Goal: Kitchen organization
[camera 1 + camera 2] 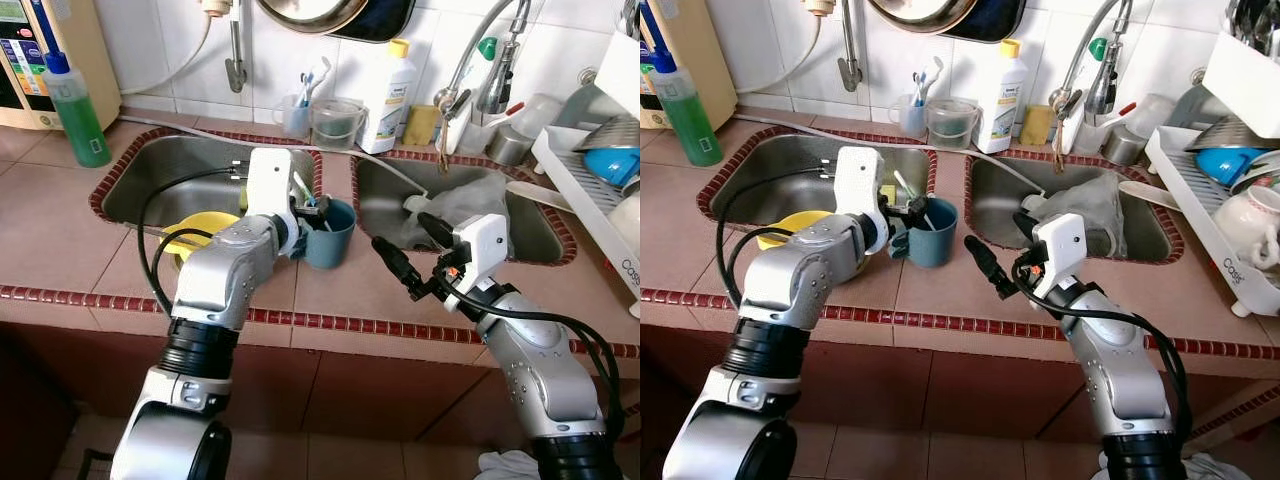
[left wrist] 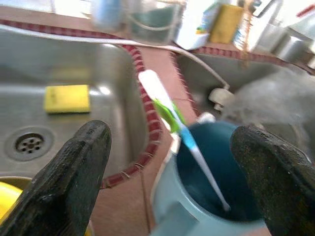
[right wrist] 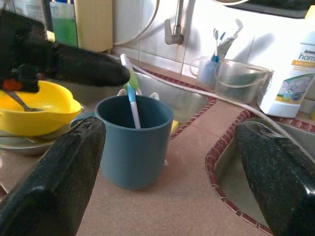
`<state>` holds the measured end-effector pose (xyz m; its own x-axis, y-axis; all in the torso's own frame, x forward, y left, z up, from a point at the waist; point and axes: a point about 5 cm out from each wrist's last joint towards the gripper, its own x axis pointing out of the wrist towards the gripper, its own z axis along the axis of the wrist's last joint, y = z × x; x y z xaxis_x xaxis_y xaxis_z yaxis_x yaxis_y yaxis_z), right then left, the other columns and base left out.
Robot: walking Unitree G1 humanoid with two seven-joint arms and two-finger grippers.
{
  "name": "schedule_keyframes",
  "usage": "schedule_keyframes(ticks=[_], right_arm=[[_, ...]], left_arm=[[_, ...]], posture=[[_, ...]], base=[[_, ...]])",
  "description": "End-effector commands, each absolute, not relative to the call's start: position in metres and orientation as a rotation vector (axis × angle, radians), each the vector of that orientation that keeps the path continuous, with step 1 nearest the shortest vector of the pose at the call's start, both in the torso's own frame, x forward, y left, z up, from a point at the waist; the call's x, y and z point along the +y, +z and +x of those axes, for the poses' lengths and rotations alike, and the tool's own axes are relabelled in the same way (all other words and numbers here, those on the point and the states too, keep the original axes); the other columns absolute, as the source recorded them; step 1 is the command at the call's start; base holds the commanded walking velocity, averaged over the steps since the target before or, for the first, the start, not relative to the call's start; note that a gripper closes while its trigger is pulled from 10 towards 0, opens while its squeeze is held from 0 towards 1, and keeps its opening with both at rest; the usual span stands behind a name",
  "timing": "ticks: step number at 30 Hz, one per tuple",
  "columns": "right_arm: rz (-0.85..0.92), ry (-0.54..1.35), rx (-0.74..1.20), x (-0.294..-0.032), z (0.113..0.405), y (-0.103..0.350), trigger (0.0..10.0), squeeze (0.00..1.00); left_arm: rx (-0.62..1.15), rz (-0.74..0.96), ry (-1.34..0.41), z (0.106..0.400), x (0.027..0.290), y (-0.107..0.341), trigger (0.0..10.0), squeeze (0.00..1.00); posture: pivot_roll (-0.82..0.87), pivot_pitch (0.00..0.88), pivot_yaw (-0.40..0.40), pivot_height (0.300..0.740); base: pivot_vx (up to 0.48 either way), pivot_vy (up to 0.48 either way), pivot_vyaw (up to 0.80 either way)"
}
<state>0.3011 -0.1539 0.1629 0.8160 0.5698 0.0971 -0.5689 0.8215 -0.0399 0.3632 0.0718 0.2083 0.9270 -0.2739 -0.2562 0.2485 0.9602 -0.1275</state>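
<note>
A pink-tiled kitchen surface (image 1: 60,215) with dark red trim carries two steel sinks under a white-tiled wall. The left gripper (image 1: 312,212) hovers at the blue plastic cup (image 1: 329,233), jaws spread apart around the white-and-green toothbrush (image 2: 170,115) leaning inside. The right gripper (image 1: 412,256), jaws spread and empty, hangs beside the cup.
</note>
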Motion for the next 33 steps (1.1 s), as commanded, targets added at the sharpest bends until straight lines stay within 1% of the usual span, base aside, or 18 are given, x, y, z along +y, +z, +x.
schedule_keyframes(ticks=[1,11,33], right_arm=[[-0.016,0.61,-0.119,-0.153,0.3,0.168,10.0,0.0],[-0.017,0.61,-0.117,-0.152,0.3,0.168,10.0,0.0],[-0.019,0.588,-0.117,-0.153,0.3,0.169,10.0,0.0]], left_arm=[[0.291,-0.103,-0.251,0.366,0.068,0.212,10.0,0.0],[0.304,-0.124,-0.228,0.371,0.057,0.212,10.0,0.0],[0.294,-0.166,-0.242,0.38,0.033,0.22,10.0,0.0]], posture=[[0.09,0.0,-0.063,0.74],[0.09,0.0,-0.061,0.74],[0.06,0.0,-0.051,0.74]], base=[[0.0,0.0,0.0],[0.0,0.0,0.0],[0.0,0.0,0.0]])
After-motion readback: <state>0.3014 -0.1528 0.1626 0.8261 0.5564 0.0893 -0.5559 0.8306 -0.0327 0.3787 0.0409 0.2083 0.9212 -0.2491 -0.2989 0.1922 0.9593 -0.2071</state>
